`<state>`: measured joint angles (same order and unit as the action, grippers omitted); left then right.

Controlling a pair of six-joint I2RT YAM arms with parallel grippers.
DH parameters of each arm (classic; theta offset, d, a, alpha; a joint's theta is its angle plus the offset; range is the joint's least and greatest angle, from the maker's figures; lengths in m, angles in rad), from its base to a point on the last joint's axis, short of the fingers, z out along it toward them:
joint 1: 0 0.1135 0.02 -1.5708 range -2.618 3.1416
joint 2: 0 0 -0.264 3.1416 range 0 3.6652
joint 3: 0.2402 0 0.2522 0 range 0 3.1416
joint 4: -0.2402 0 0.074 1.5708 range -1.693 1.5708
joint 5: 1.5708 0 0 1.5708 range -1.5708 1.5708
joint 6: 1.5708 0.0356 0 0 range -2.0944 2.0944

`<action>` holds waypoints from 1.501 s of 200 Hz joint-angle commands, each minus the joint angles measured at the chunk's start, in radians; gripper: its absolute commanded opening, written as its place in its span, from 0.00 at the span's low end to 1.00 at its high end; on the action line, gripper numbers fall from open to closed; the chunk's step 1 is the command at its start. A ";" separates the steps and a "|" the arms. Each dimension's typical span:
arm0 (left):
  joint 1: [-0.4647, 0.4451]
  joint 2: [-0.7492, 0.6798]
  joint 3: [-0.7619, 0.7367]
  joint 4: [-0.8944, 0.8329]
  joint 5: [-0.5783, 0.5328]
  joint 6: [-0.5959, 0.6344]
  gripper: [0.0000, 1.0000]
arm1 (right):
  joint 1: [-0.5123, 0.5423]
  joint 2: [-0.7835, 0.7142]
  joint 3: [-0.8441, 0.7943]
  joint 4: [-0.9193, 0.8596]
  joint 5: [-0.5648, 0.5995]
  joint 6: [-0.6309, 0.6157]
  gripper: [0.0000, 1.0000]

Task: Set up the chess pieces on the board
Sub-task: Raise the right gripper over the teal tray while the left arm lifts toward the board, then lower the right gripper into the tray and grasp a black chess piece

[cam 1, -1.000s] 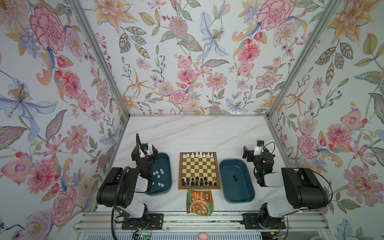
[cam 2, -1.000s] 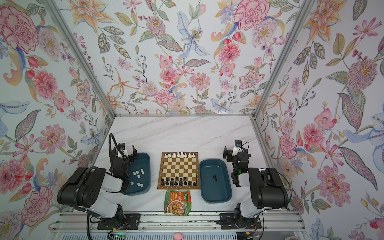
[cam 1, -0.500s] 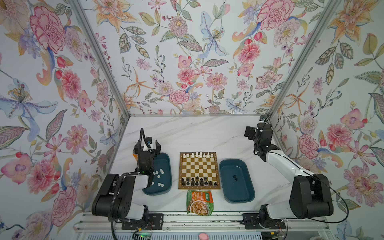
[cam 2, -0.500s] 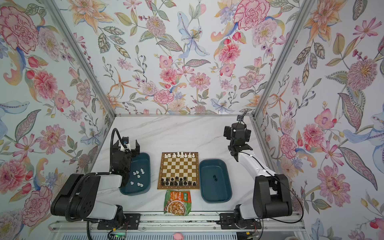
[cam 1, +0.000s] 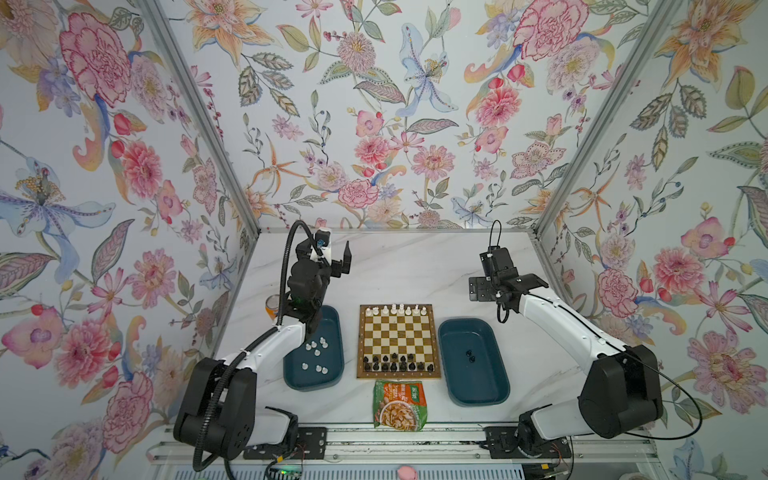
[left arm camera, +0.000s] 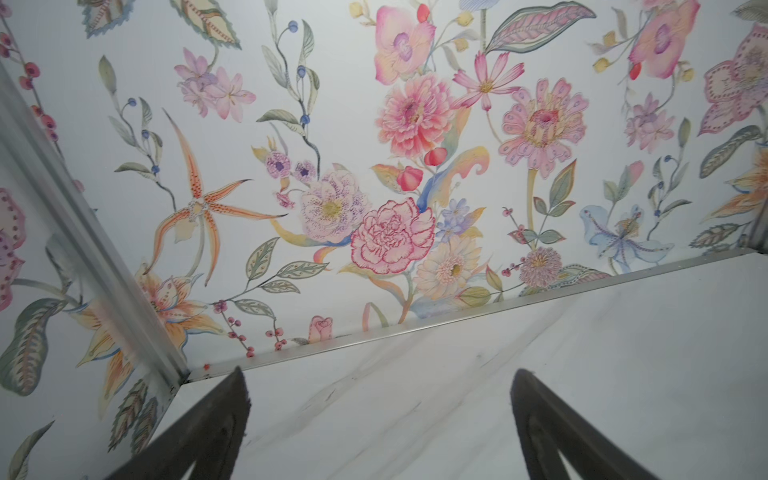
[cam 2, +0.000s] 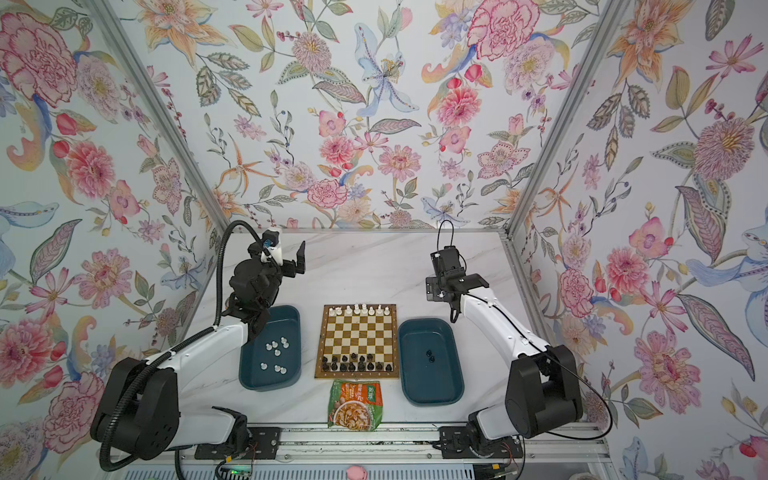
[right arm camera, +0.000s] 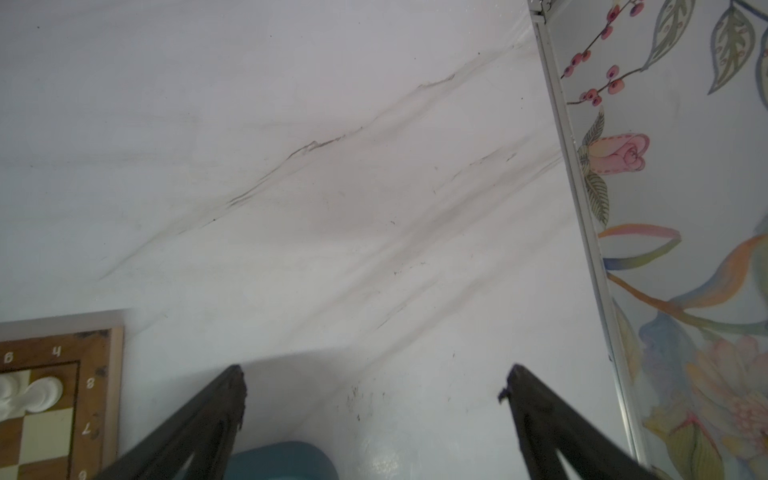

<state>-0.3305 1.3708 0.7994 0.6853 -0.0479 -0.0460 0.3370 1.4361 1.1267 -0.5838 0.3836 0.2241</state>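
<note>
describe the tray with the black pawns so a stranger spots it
Find the chessboard at the centre; a dark teal tray flanks it on each side. Take the right tray, on the robot's right. It holds only two black pawns, while the left tray holds several white pawns.

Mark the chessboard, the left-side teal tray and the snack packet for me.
chessboard (cam 1: 398,338), in a top view, on a bare square near its middle.
left-side teal tray (cam 1: 334,358), in a top view, on bare floor by its board-side wall.
snack packet (cam 1: 400,405), in a top view, on the middle of its printed front.
</note>
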 commanded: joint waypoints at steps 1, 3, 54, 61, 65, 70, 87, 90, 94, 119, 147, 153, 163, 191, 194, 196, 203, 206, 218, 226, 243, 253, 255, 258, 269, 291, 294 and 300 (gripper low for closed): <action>-0.039 0.016 0.050 -0.065 0.062 -0.015 1.00 | 0.021 -0.059 0.032 -0.141 -0.070 0.094 0.98; -0.042 0.016 0.053 -0.064 0.065 -0.017 0.99 | 0.024 -0.064 0.030 -0.146 -0.077 0.099 0.96; -0.105 0.020 0.093 -0.127 0.157 -0.057 0.99 | 0.116 -0.152 -0.047 -0.232 -0.155 0.262 0.76; -0.120 0.021 0.096 -0.146 0.167 -0.044 0.99 | 0.124 -0.161 -0.059 -0.242 -0.166 0.285 0.71; -0.127 0.022 0.098 -0.157 0.170 -0.037 0.99 | 0.127 -0.167 -0.065 -0.248 -0.172 0.298 0.68; -0.140 0.022 0.102 -0.171 0.171 -0.024 0.99 | 0.133 -0.173 -0.073 -0.254 -0.181 0.312 0.63; -0.177 0.012 0.106 -0.213 0.159 0.002 0.99 | 0.147 -0.202 -0.100 -0.276 -0.196 0.363 0.57; -0.184 0.009 0.105 -0.217 0.155 0.003 0.99 | 0.151 -0.209 -0.106 -0.277 -0.196 0.369 0.56; -0.191 0.003 0.103 -0.221 0.149 0.003 0.99 | 0.153 -0.217 -0.116 -0.278 -0.197 0.377 0.55; -0.253 -0.040 0.067 -0.223 0.078 -0.023 0.99 | 0.152 -0.255 -0.168 -0.279 -0.225 0.413 0.49; -0.322 -0.087 0.081 -0.291 0.031 -0.064 0.99 | 0.154 -0.279 -0.183 -0.303 -0.291 0.448 0.41; -0.337 -0.095 0.089 -0.315 0.027 -0.062 0.99 | 0.154 -0.285 -0.192 -0.302 -0.303 0.454 0.41; -0.364 -0.110 0.100 -0.352 -0.002 -0.049 0.99 | 0.150 -0.291 -0.206 -0.304 -0.323 0.464 0.41; -0.411 -0.150 0.096 -0.414 -0.078 -0.064 0.99 | 0.148 -0.293 -0.241 -0.305 -0.371 0.469 0.38; -0.415 -0.153 0.094 -0.415 -0.084 -0.070 0.99 | 0.149 -0.291 -0.245 -0.306 -0.372 0.469 0.38; -0.416 -0.155 0.092 -0.416 -0.089 -0.074 0.99 | 0.148 -0.289 -0.247 -0.306 -0.372 0.468 0.38; -0.423 -0.165 0.085 -0.416 -0.101 -0.085 0.99 | 0.146 -0.285 -0.255 -0.306 -0.377 0.466 0.37; -0.424 -0.169 0.083 -0.417 -0.106 -0.090 0.99 | 0.146 -0.283 -0.258 -0.303 -0.379 0.464 0.37; -0.436 -0.181 0.075 -0.415 -0.118 -0.104 0.99 | 0.146 -0.274 -0.268 -0.300 -0.382 0.457 0.38; -0.443 -0.185 0.072 -0.418 -0.128 -0.107 0.99 | 0.147 -0.268 -0.276 -0.295 -0.381 0.457 0.38; -0.462 -0.195 0.076 -0.440 -0.158 -0.109 0.99 | 0.142 -0.263 -0.289 -0.278 -0.383 0.446 0.38; -0.471 -0.201 0.074 -0.449 -0.176 -0.110 0.99 | 0.134 -0.255 -0.297 -0.267 -0.391 0.432 0.37; -0.473 -0.203 0.073 -0.451 -0.179 -0.110 0.99 | 0.131 -0.253 -0.298 -0.262 -0.393 0.430 0.36; -0.475 -0.205 0.071 -0.452 -0.182 -0.111 0.99 | 0.125 -0.249 -0.298 -0.257 -0.400 0.425 0.35; -0.479 -0.214 0.063 -0.454 -0.191 -0.118 0.99 | 0.105 -0.234 -0.306 -0.235 -0.430 0.412 0.31; -0.486 -0.224 0.052 -0.457 -0.207 -0.129 0.99 | 0.088 -0.197 -0.302 -0.202 -0.451 0.395 0.29; -0.485 -0.226 0.052 -0.459 -0.208 -0.130 0.99 | 0.088 -0.191 -0.301 -0.200 -0.451 0.391 0.29; -0.487 -0.227 0.050 -0.460 -0.212 -0.130 0.99 | 0.088 -0.179 -0.295 -0.195 -0.448 0.385 0.29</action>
<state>-0.8040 1.1709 0.8658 0.2512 -0.2138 -0.1524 0.4316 1.2194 0.8299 -0.8177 -0.0380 0.6430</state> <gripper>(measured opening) 0.988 0.290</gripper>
